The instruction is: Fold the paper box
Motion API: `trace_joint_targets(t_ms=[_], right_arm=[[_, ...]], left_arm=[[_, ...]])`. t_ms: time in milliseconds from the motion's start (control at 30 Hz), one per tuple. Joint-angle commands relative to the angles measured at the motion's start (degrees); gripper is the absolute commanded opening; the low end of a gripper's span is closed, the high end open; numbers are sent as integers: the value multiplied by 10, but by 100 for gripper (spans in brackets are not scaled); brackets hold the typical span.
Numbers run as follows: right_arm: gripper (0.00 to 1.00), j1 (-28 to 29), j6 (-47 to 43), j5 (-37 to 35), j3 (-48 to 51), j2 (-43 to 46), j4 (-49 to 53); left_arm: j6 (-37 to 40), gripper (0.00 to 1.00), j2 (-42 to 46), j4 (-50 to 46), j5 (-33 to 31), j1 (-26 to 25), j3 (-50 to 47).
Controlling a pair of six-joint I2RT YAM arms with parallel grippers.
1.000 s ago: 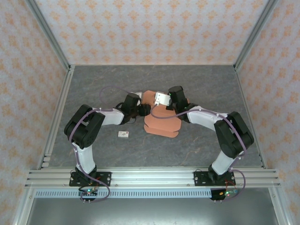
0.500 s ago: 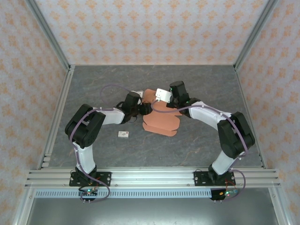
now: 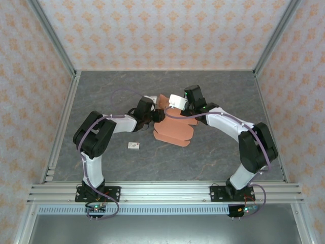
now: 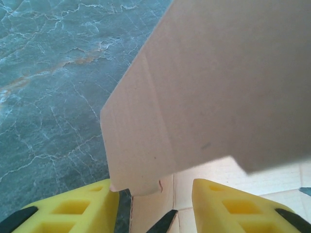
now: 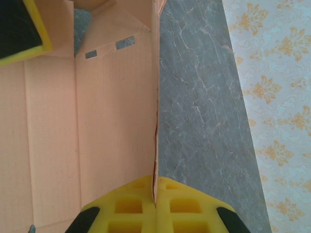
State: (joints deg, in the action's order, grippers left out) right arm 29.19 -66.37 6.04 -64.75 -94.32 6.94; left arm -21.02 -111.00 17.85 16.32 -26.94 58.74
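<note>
Pinching one raised side wall of the paper box (image 5: 112, 121) by its thin edge, the right gripper (image 5: 155, 204) has its yellow pads closed tight w/ the cardboard sandwiched between them, per the right wrist view. Box sits mid-table (image 3: 213, 152), between the two wrists, partly formed: base flat, some flaps up, rounded flaps spread toward the near side in the top view (image 3: 172, 131). Left gripper (image 4: 155, 204) is part open; a tilted flap (image 4: 218, 82) stands over and between its fingers, lower corner close to one pad, but nothing is clamped. Risks, imo: right grip is only on the rim, so a pull or twist could tear the card or let it slip out, and the wall would flop back. If the left closes at this angle it may crease the flap off its score line, or shove the whole light box across the slick top, since nothing pins the base. A small white tag (image 3: 133, 146) lies well apart, no issue.
</note>
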Motion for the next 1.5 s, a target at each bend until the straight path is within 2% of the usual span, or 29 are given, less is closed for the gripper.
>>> trace_joint_targets(t_ms=[0, 267, 500, 700, 933, 1133, 1467], right_arm=[[0, -1, 12, 13, -23, 5, 26], [0, -1, 19, 12, -37, -7, 40], [0, -2, 32, 10, -54, -16, 55], [0, -7, 45, 16, -68, -23, 76], [0, -6, 56, 28, -76, -30, 91], [0, -7, 62, 33, -90, -34, 113], [0, -7, 93, 42, -120, -45, 149]], left_arm=[[19, 45, -14, -3, -9, 4, 21], [6, 35, -33, -13, -8, -3, 38], [-46, 36, -31, 52, 12, -8, 5], [-52, 40, -19, 90, 11, -7, -25], [-43, 31, -34, 76, -6, -10, -6], [-22, 23, -37, 44, -50, -21, 15], [4, 15, -28, -8, -179, -63, 22]])
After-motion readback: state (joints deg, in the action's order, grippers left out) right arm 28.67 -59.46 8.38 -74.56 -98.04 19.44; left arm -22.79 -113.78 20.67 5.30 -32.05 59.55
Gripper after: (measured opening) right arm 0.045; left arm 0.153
